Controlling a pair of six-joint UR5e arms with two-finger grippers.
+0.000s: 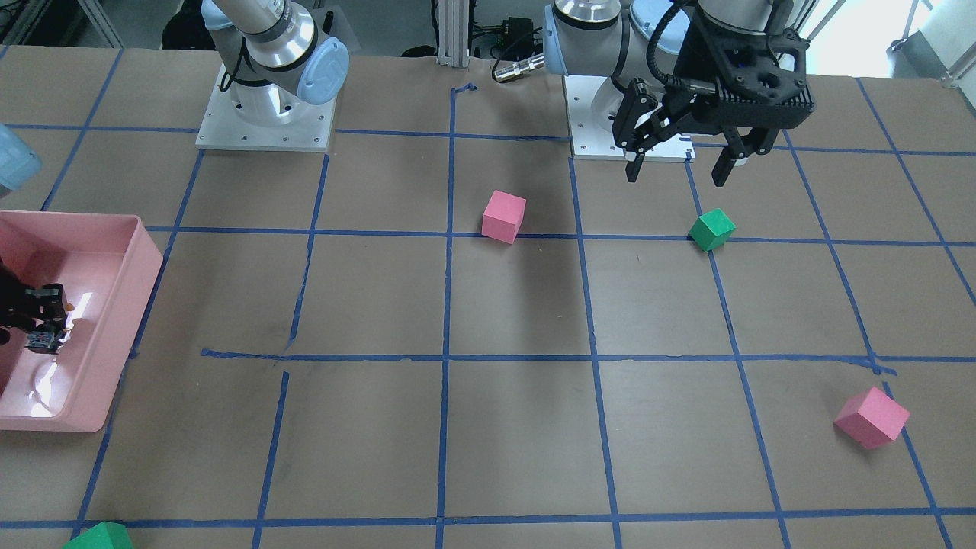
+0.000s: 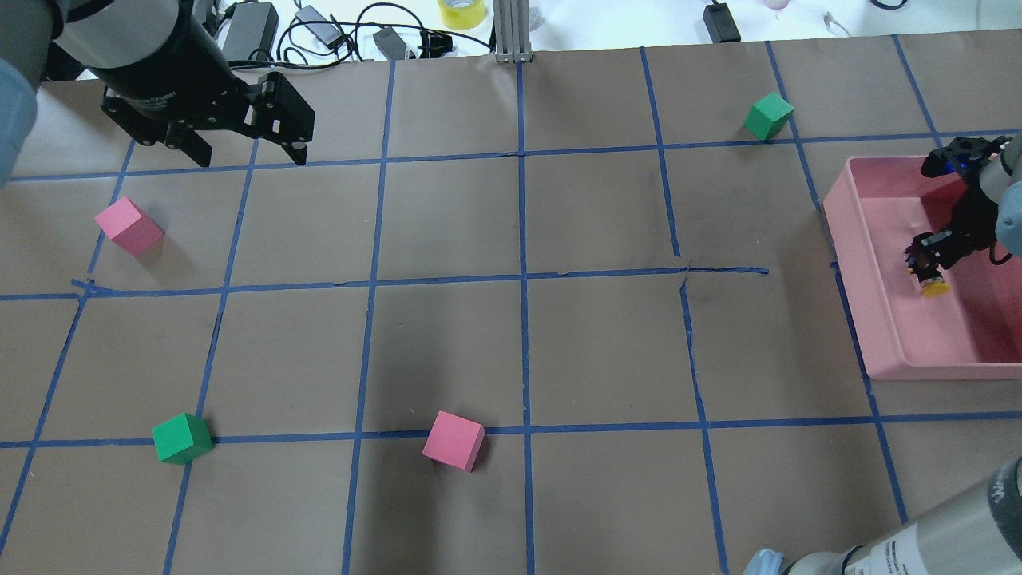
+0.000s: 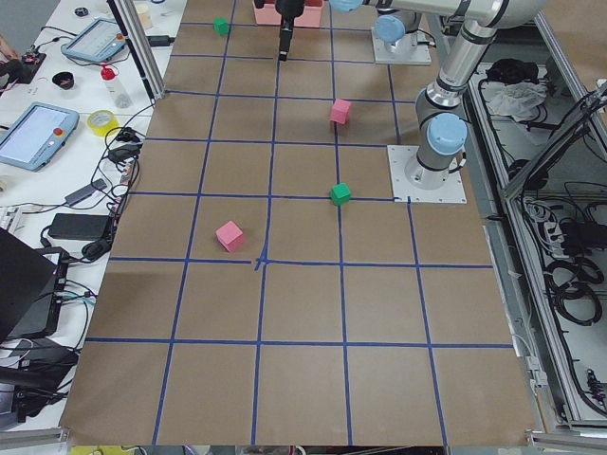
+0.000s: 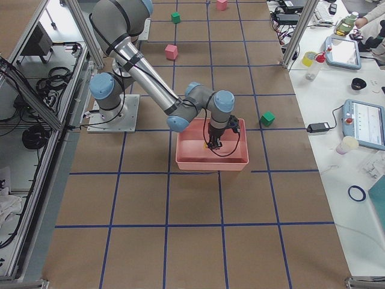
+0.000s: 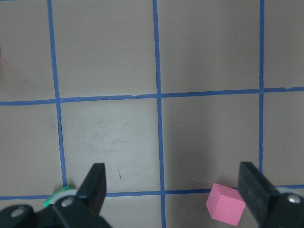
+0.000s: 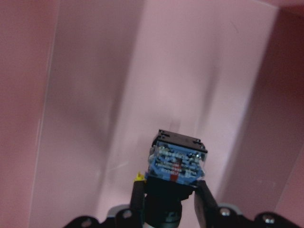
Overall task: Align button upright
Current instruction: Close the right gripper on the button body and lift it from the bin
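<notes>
Right wrist view: the right end effector (image 6: 168,197) is clamped on the small black-bodied, yellow-capped push-button (image 6: 176,164). Its blue-silver base block projects beyond the fingertips, and only a sliver of the cap is visible. The overhead view shows the cap plainly, just beside the fingers, inside the pink plastic tray (image 2: 858,303). The right arm reaches down into it. The left end effector (image 1: 679,171) hangs agape over the brown tabletop (image 1: 518,427).

The yellow-capped button (image 2: 931,282) hangs gripped inside the pink bin (image 2: 894,192).

table (image 2: 447,224) brown, blue-taped grid | two pink cubes (image 2: 128,226) (image 2: 453,440) | two green cubes (image 2: 182,438) (image 2: 768,116) | pink tray (image 2: 862,279)
</notes>
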